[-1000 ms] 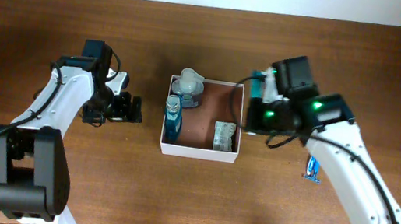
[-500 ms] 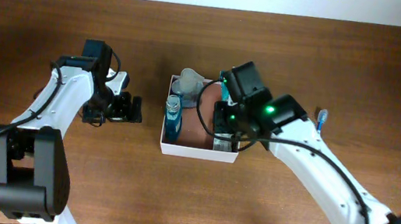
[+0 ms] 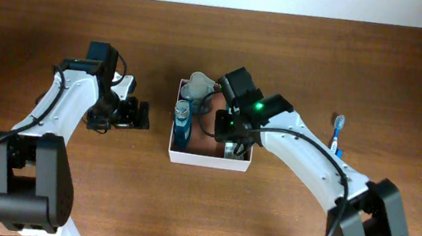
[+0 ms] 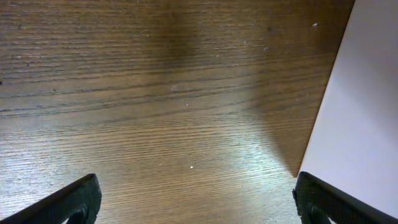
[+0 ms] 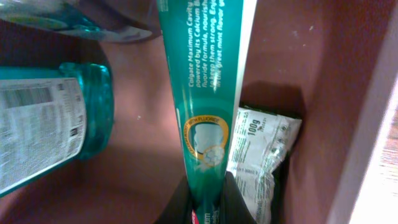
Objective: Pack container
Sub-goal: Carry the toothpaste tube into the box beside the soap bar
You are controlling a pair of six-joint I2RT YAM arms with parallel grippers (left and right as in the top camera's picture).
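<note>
The right hand (image 5: 205,202) pinches a green toothpaste tube (image 5: 198,93) over the container's floor, between a blue bottle (image 5: 43,124) and a crumpled packet (image 5: 264,146). The container (image 3: 209,161), white-walled and reddish-brown inside, sits mid-worktop (image 4: 155,93). The left hand (image 4: 198,205) is spread beside it.

Right pincer (image 5: 205,202), toothpaste tube (image 5: 198,93): farther over container (image 3: 206,161).

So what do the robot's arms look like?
The left arm and right arm are white with chunky black joints and thin black cables. The right arm has a glowing green light. The left tool and right tool are black.
</note>
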